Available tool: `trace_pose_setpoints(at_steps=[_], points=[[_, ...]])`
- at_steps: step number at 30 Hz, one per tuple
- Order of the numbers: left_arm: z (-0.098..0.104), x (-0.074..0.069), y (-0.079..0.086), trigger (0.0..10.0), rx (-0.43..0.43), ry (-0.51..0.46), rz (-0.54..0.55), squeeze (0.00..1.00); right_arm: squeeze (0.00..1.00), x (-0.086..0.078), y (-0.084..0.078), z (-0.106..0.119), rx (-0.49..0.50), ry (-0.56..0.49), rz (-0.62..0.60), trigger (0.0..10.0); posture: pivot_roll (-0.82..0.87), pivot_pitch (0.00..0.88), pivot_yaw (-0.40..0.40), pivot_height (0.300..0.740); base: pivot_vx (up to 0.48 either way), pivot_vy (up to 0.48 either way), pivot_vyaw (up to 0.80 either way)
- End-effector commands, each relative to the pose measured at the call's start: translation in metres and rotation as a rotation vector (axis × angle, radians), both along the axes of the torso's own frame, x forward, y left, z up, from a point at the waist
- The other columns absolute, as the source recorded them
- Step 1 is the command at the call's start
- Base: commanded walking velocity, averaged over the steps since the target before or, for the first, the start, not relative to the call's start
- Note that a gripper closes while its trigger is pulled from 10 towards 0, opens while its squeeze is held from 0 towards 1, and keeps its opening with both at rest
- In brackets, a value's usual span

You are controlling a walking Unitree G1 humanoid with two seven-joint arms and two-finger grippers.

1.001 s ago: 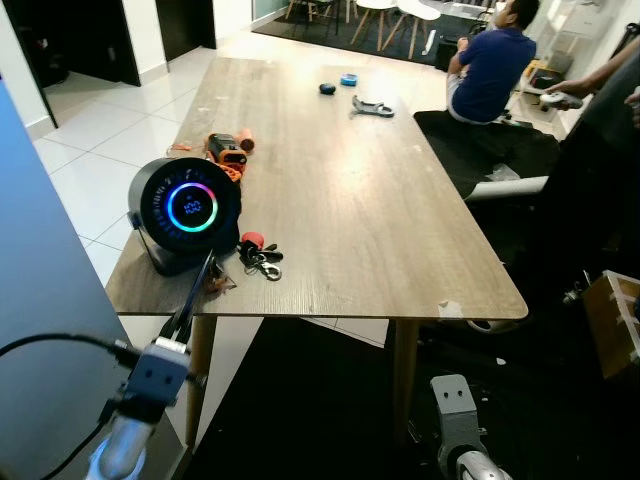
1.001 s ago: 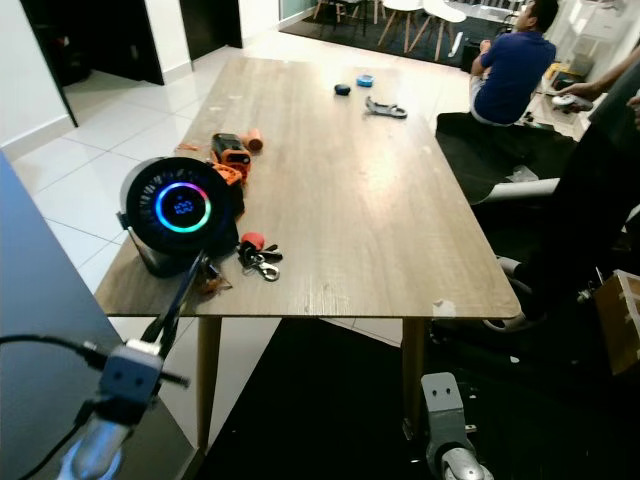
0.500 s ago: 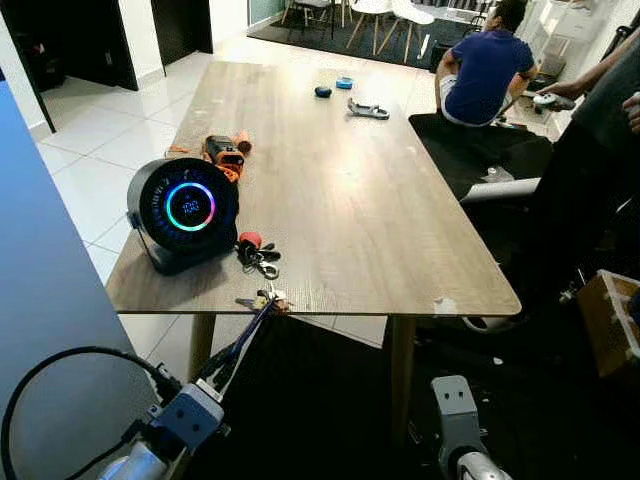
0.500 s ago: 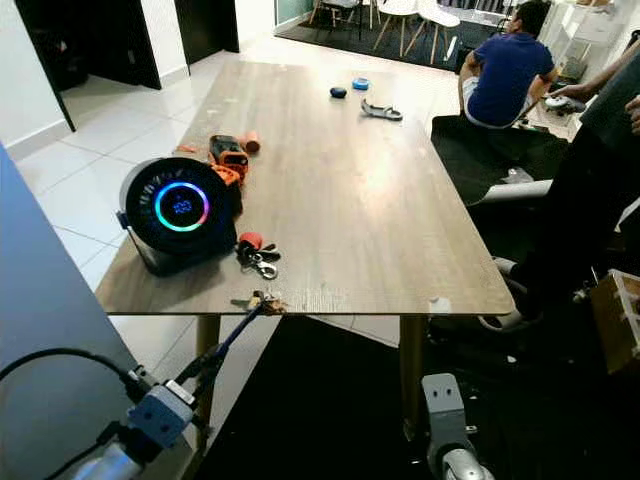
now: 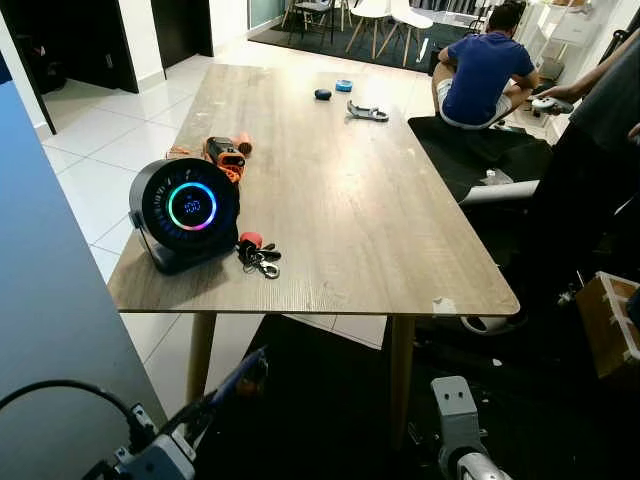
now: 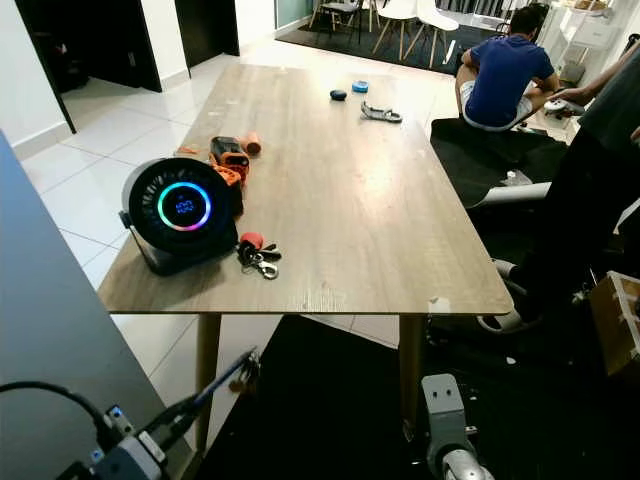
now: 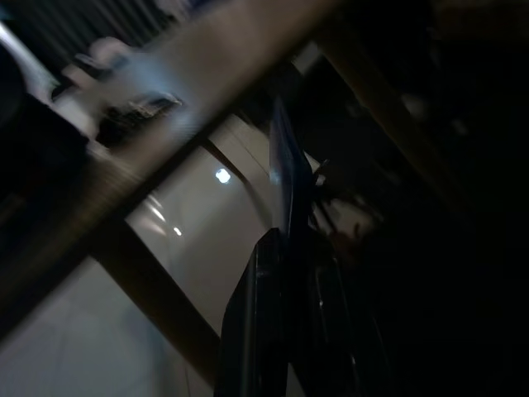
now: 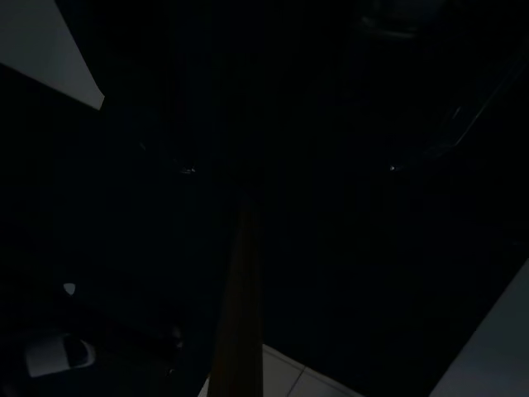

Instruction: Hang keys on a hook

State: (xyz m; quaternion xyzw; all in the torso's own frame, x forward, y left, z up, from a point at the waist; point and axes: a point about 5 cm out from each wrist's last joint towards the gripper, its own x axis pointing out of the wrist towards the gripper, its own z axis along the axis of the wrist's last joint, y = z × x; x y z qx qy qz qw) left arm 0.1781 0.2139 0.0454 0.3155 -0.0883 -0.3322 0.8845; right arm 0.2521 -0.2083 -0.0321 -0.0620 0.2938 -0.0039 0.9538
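My left gripper (image 5: pixel 250 368) hangs low at the front left, below the near edge of the wooden table (image 5: pixel 350 200). Its black fingers (image 7: pixel 281 273) are pressed together on a small bunch of keys with a brownish tag (image 6: pixel 247 371) at their tips. A second bunch of keys with a red tag (image 5: pixel 258 255) lies on the table beside the round black fan (image 5: pixel 187 210). In the left wrist view the table's top, front edge and legs show, dark and blurred. My right arm (image 5: pixel 455 420) hangs idle at the bottom; its wrist view is almost black.
A blue-grey panel (image 5: pixel 45 300) stands close on my left. An orange tool (image 5: pixel 225 155) and small items lie farther up the table. A person in blue (image 5: pixel 480 70) sits at the far right, another in dark clothes (image 5: pixel 600 150) stands nearer, beside a cardboard box (image 5: pixel 612 320).
My left gripper drew the brown-tagged keys from beside the fan to the table's front edge, then off it and down below the tabletop. The red-tagged keys stayed put.
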Motion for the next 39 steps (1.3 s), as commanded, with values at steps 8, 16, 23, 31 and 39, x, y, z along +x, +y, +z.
trace_pose_setpoints(at_steps=[8,16,23,31,39], points=[[-0.063,-0.008,0.018,10.0,0.123,0.405,0.214,0.00,0.00,-0.013,0.003,-0.011,-0.024,0.061,0.037,10.0,0.08,0.082,-0.076,0.740,0.000,0.000,0.00],[-0.106,-0.015,0.010,10.0,-0.018,0.736,0.552,0.00,0.00,-0.044,0.002,-0.032,-0.045,0.198,0.078,10.0,0.07,0.069,-0.072,0.740,0.000,0.000,0.00],[-0.116,-0.013,0.021,10.0,-0.255,0.824,0.929,0.00,0.00,-0.057,0.004,-0.040,-0.018,0.241,0.063,10.0,0.07,0.062,-0.060,0.740,0.000,0.000,0.00],[-0.106,0.008,0.021,10.0,-0.428,0.763,1.009,0.00,0.00,-0.057,0.005,-0.039,-0.047,0.222,0.064,10.0,0.07,0.059,-0.049,0.740,0.000,0.000,0.00],[-0.101,0.022,0.000,10.0,-0.394,0.699,0.947,0.00,0.00,-0.051,0.004,-0.035,-0.054,0.183,0.055,10.0,0.07,0.043,-0.063,0.740,0.000,0.000,0.00]])
